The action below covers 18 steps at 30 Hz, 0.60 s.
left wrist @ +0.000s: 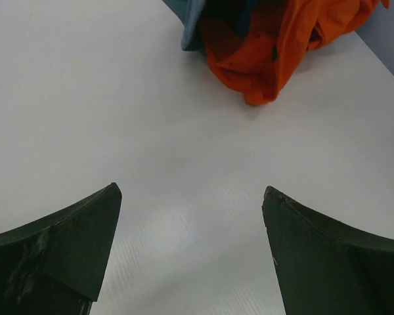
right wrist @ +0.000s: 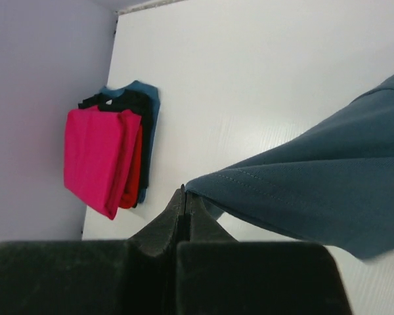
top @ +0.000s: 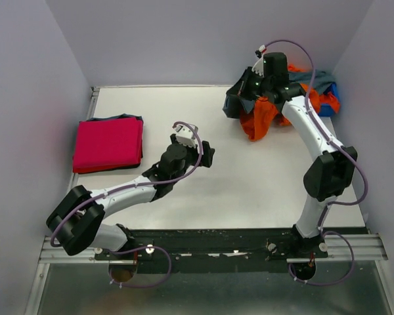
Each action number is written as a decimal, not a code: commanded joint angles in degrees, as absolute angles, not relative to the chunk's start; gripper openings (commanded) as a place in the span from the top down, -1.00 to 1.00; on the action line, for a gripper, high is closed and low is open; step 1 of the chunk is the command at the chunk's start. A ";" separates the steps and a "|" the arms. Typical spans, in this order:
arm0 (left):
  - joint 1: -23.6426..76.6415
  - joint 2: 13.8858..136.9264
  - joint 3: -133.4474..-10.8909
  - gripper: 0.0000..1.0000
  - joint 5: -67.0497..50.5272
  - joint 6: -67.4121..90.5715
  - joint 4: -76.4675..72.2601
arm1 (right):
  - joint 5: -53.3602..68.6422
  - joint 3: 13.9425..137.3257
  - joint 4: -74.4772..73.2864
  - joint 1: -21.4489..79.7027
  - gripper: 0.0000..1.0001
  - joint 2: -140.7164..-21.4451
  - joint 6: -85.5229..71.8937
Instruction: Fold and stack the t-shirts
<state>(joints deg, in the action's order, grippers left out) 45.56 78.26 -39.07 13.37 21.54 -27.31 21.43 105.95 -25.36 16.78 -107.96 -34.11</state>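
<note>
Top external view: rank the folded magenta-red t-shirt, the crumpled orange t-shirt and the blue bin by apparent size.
1. folded magenta-red t-shirt, largest.
2. crumpled orange t-shirt, clearly smaller, and partly hidden.
3. blue bin, smallest: only a sliver of it shows.

bin [top: 329, 106]: mostly hidden | orange shirt [left wrist: 276, 39]: partly hidden

Bright even overhead light, soft shadows; wrist views blurred near end effectors.
</note>
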 commanded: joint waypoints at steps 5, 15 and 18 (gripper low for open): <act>46.05 73.65 -36.21 -0.98 18.46 22.94 -29.53 | 23.64 112.77 -37.09 17.58 0.99 -94.67 -28.21; 46.32 73.83 -35.42 -0.98 13.10 21.01 -32.52 | 23.40 88.61 -30.50 20.39 -0.19 -82.98 -29.36; 46.49 75.14 -36.03 -0.98 11.43 20.92 -32.52 | 14.00 83.95 -31.02 20.13 -0.59 -79.46 -28.92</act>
<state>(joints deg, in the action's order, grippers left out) 46.00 74.67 -36.12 14.68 22.00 -30.13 22.68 88.90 -30.50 20.38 -83.24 -29.85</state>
